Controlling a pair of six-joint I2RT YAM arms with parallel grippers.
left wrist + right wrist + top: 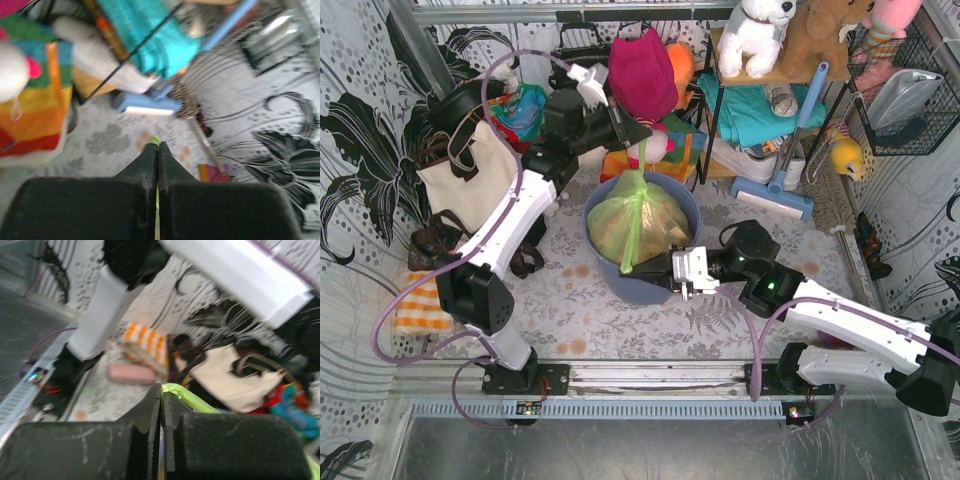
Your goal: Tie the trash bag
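Here's the trash bag [655, 222], sitting in the round blue-grey bin [692, 195] about mid-table, a little toward the far edge, with tan paper showing through the thin green plastic. Both arms are on it.

The left gripper [642, 135] is high over the bin's far rim. Its fingers are pressed together on the upper strand [642, 160], which is pulled up taut from the top of the bag. From the left wrist, just a sliver of green pokes out past the closed black tips.

The right gripper [665, 272] comes in from the near-right side, level with the bin's near wall. It is clamped on the lower strand [632, 240], which drapes over the bag's front and down past the rim. The right wrist view shows that strand running out to the right of the shut fingers.

Now the room around them. The far edge is crowded: a white tote [470, 180] toward the far-left corner, a pile of bright cloth and toys behind the bin, and a blue mop head [772, 190] lying just beside the bin toward the far right. A striped orange towel [418, 308] lies at the left edge.

The near strip of tabletop, between the bin and the rail, is mostly bare floral cloth. The right forearm crosses its right half.
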